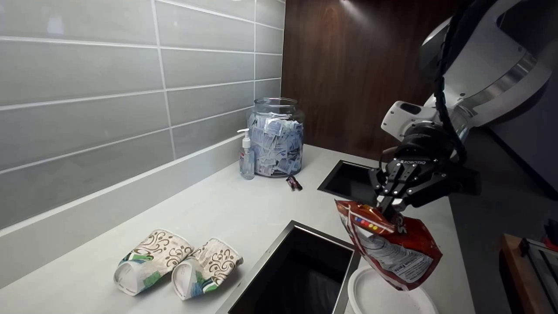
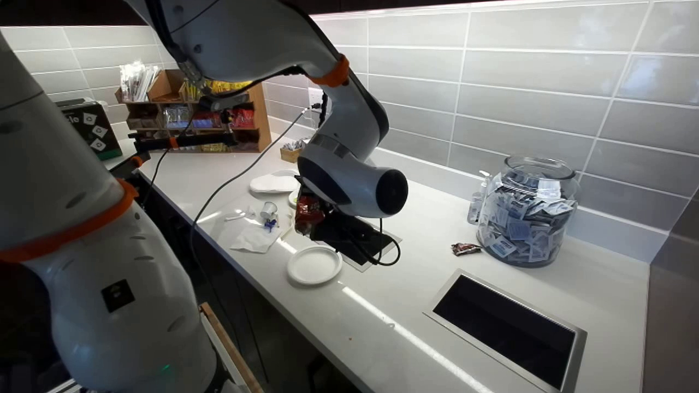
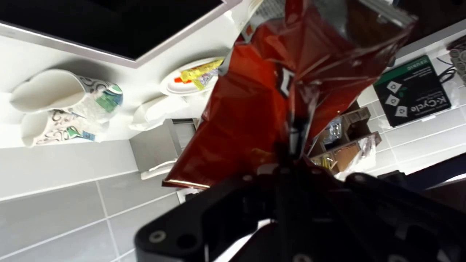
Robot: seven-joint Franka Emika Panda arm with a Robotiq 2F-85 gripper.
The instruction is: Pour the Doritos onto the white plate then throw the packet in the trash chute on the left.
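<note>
My gripper (image 1: 391, 210) is shut on the red Doritos packet (image 1: 409, 250) and holds it tilted above the counter. In an exterior view the packet overlaps the white plate (image 1: 370, 296); whether it is directly above cannot be told. The packet (image 2: 309, 214) shows partly behind the arm in an exterior view, and the plate (image 2: 314, 266) there looks plain white. In the wrist view the crumpled packet (image 3: 251, 105) fills the middle, in front of the fingers (image 3: 291, 156). Its contents are hidden. Two black chute openings are in the counter, a near one (image 1: 301, 272) and a far one (image 1: 348, 179).
Two paper cups (image 1: 152, 261) lie by the tiled wall. A glass jar of sachets (image 1: 277, 141), a pump bottle (image 1: 246, 159) and a small wrapper (image 1: 294, 183) stand at the back. Napkins and a small cup (image 2: 268, 209) lie behind the plate. A cable (image 2: 218, 188) crosses the counter.
</note>
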